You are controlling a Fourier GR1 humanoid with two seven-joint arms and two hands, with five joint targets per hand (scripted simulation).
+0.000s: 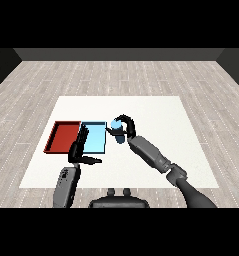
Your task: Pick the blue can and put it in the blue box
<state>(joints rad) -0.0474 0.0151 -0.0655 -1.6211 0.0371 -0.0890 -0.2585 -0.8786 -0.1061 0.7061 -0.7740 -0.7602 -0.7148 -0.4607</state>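
light blue is the colour that matters here: the blue can [117, 131] is wrapped in the curled fingers of the right hand [126, 126], just off the right edge of the blue tray [97, 145] and not yet over it. whether the can is clear of the table or resting on it cannot be told from this view. so the pick looks done, or very nearly so; what is left, as i judge it, is a short carry leftward over the blue tray's rim and a release inside it. nothing lies in the blue tray that i can see.

the left hand [81, 147] holds nothing. its fingers are straight and reach up over the near left part of the blue tray, about where that tray meets the red tray [61, 136], which lies touching or just beside the blue tray on its left. that hand sits close to where the can must land, so the drop may need to favour the blue tray's right side.

both trays rest on a white table [156, 115], which spreads well beyond the blue tray to the right. around the table runs a pale grey wood-plank floor [51, 75], ending at a dark wall [119, 54] far behind the blue tray.
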